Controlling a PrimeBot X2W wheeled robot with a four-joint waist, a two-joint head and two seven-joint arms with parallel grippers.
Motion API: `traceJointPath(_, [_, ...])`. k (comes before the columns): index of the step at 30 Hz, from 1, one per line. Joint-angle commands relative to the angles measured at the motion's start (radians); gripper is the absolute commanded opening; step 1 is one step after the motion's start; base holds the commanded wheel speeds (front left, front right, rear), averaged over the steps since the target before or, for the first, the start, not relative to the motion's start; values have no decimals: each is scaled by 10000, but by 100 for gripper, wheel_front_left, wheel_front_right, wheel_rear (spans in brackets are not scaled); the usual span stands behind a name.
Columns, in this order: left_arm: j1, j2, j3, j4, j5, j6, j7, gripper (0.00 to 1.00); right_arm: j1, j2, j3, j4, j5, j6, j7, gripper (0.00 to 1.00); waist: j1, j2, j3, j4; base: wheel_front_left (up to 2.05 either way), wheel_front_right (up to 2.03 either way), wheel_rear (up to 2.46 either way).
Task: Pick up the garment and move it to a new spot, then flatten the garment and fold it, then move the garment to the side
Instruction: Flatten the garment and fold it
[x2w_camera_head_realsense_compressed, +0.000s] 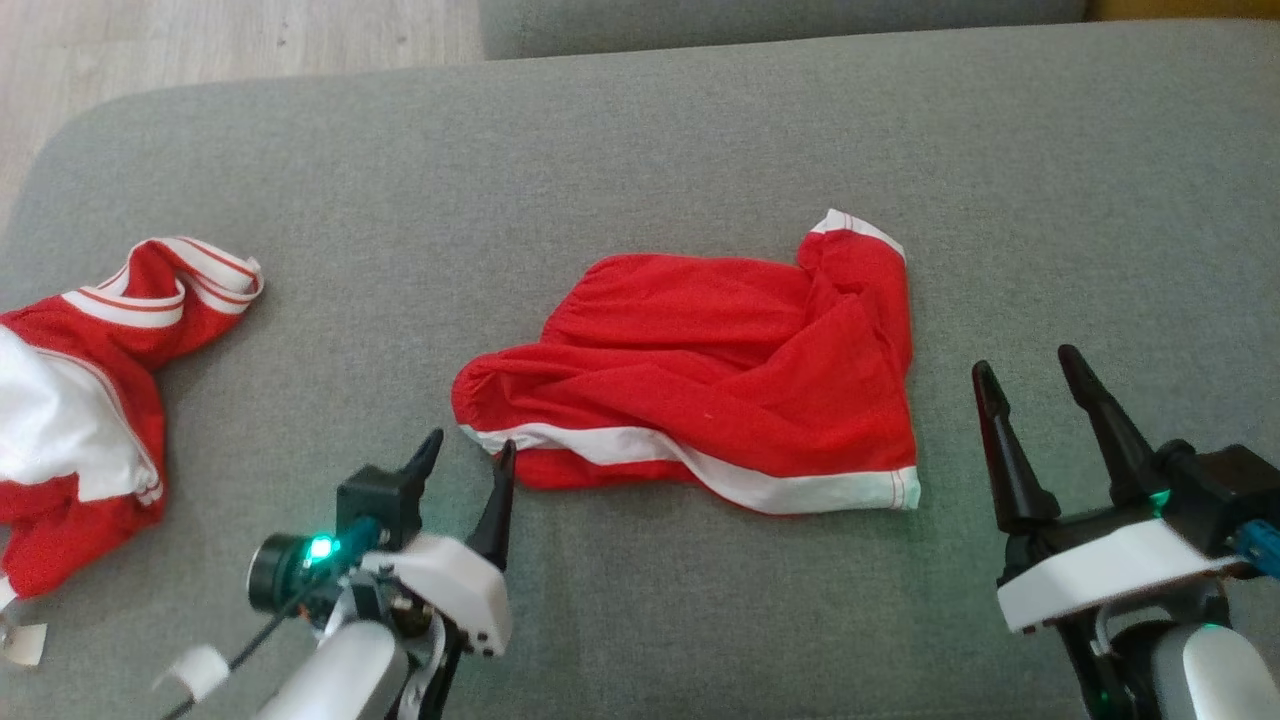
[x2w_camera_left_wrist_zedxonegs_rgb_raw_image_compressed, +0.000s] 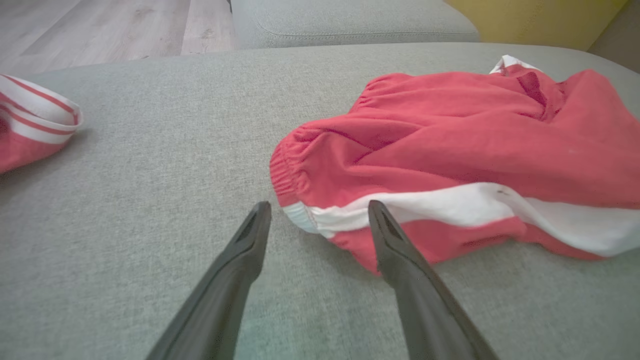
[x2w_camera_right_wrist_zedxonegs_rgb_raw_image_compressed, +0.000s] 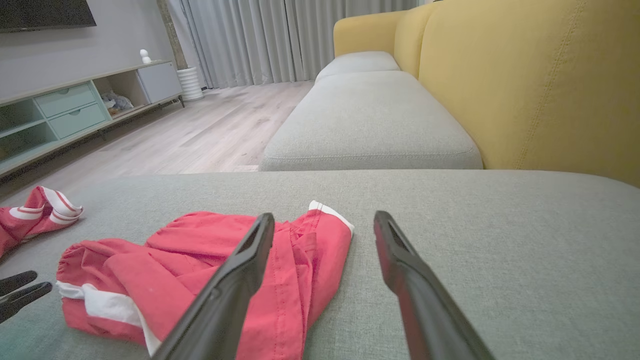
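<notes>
Red fabric, white-trimmed: the garment, a pair of shorts, lies crumpled near the middle of the grey sofa cushion. The elastic waistband is bunched at its left end. A white band runs along the near edge, and one white-hemmed corner is turned up at the far right.

Second garment: red with white panels and striped ribbing. It lies heaped at the cushion's left edge, well apart from the shorts.

Left gripper: fingers spread, nothing held. It sits at the near-left corner of the garment. In the left wrist view the white-banded corner falls between the two fingers, and one finger crosses over the hem. Whether it touches the cloth cannot be told.

Right gripper: fingers spread, nothing held. It stands near the garment's right edge, over bare cushion, with grey fabric showing between it and the cloth.

Surroundings: a pale wooden floor lies beyond the cushion's far left. A further grey seat cushion sits against a yellow sofa back. Grey curtains and a low cabinet with drawers stand across the room.
</notes>
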Motion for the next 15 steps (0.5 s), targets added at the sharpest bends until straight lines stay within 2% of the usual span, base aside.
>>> traceJointPath(1, [-740, -17, 355, 149, -128, -138, -34, 100, -271, -96, 281, -291, 115, -7, 60, 100, 0, 0, 61, -64, 0, 0, 0])
traceJointPath(9, [-1414, -514, 366, 1723, -532, -546, 66, 100, -156, -132, 416, 74, 227, -7, 270, 100, 0, 0, 191, -199, 0, 0, 0])
traceJointPath(10, [-1474, -532, 353, 1869, -540, -580, 71, 82, -125, -179, 490, 172, 218, -7, 347, 100, 0, 0, 195, -214, 0, 0, 0])
traceJointPath(11, [-1528, -546, 328, 1983, -537, -633, 47, 23, -93, -229, 595, 273, 206, -7, 408, 100, 0, 0, 195, -227, 0, 0, 0])
traceJointPath(12, [-1528, -546, 328, 1983, -537, -633, 47, 23, -93, -229, 595, 273, 206, -7, 408, 100, 0, 0, 195, -227, 0, 0, 0])
traceJointPath(13, [-1572, -564, 311, 2074, -538, -684, 1, 0, -53, -283, 757, 393, 206, -7, 477, 100, 0, 0, 199, -236, 0, 0, 0])
traceJointPath(15, [-1624, -624, 280, 2241, -539, -742, -101, 0, 53, -379, 1145, 705, 337, -7, 652, 100, 0, 0, 204, -225, 0, 0, 0])
